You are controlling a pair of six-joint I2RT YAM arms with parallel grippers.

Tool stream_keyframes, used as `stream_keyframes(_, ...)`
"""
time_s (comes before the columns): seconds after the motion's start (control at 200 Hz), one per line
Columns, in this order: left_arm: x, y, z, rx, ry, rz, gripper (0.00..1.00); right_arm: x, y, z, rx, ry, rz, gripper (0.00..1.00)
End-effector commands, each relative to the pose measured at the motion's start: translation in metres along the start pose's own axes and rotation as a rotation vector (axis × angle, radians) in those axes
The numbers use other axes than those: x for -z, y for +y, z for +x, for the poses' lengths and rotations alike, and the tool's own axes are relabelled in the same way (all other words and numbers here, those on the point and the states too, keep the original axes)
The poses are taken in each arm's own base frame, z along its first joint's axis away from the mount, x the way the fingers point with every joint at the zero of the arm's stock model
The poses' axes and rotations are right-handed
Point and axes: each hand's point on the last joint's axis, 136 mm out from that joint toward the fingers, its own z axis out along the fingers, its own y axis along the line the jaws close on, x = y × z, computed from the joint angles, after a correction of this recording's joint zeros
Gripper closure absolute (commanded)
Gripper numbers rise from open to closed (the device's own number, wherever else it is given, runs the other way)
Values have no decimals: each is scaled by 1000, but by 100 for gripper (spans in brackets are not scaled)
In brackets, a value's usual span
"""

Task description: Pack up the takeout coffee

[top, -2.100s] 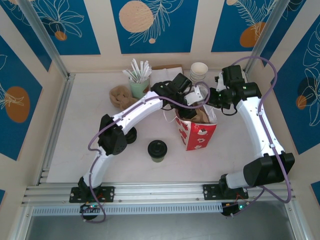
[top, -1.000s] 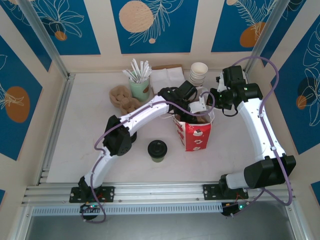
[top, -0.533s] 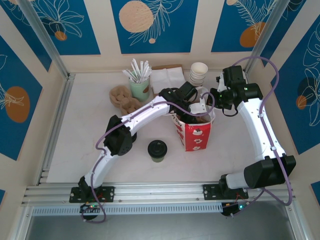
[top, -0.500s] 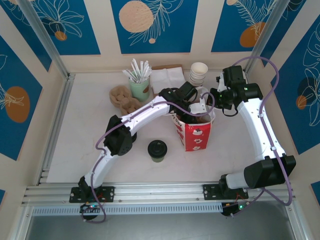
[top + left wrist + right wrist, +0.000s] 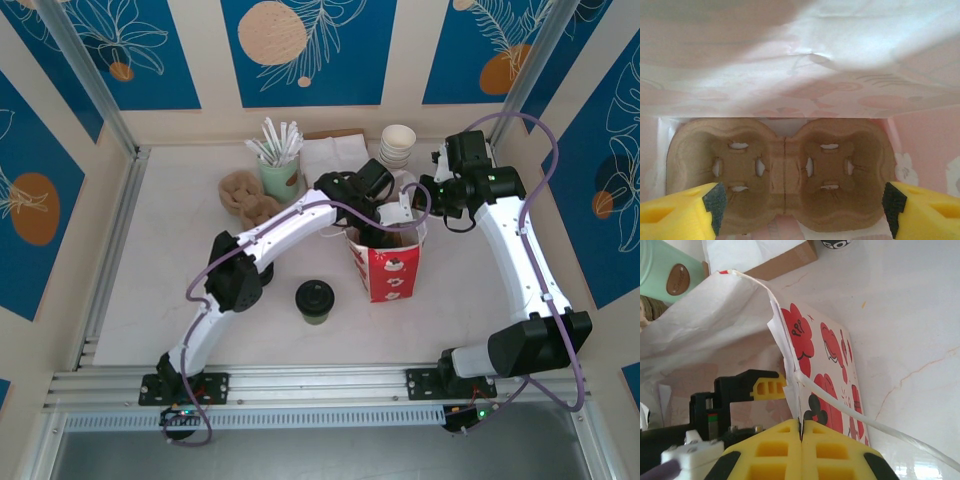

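Your left gripper (image 5: 805, 202) was down inside the red-and-white paper bag (image 5: 392, 270), and its jaws stood spread wide. In the left wrist view its yellow fingers (image 5: 675, 215) sat at the two lower corners with nothing between them. Below them a brown pulp cup carrier (image 5: 785, 175) with two wells lay flat on the bag's floor, and the black pads (image 5: 715, 200) were well above it.

Your right gripper (image 5: 801, 432) was pressed together on the bag's upper rim, pinching the paper at the edge nearest the right arm. In the right wrist view the bag's white handle strap (image 5: 840, 405) ran out past the fingers to the lower right.

The takeout coffee (image 5: 315, 300), a small cup with a round black lid, stood upright on the worktop (image 5: 170, 260). It was outside the bag, to the left of it and nearer the arm bases, with neither gripper on it.

Toward the back wall stood a mint cup of white sticks (image 5: 280, 172), with more brown pulp carriers (image 5: 243, 195) beside it on the left. White napkins (image 5: 330, 155) lay behind the left arm, and a stack of white lidless cups (image 5: 397, 145) stood near the right wrist.
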Motion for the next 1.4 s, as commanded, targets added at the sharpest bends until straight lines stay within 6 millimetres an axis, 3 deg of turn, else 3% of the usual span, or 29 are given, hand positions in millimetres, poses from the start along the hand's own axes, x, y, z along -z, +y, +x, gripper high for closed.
stream_keyframes(0.0,50,-18,-37,-23,-104,-13,17,4,1,7,-21,13,-17,100)
stream_keyframes(0.15,77,-24,-55,-4,-173,-18,17,4,3,7,-33,16,-34,100)
stream_keyframes(0.33,124,-28,-87,64,-288,-58,16,4,7,6,-41,4,-67,100)
stream_keyframes(0.525,164,-38,-105,103,-378,-75,16,8,13,2,-42,-25,-122,100)
stream_keyframes(0.785,243,-42,-122,146,-521,-227,16,21,26,2,22,-102,-241,100)
stream_keyframes(0.885,275,-46,-121,164,-572,-288,15,33,33,3,61,-159,-307,100)
stream_keyframes(0.99,293,-47,-111,183,-600,-351,14,50,43,4,119,-239,-397,100)
stream_keyframes(1.205,311,-50,-84,199,-618,-448,12,77,59,14,246,-389,-539,100)
stream_keyframes(1.395,315,-51,-68,200,-605,-493,11,92,68,25,334,-489,-616,100)
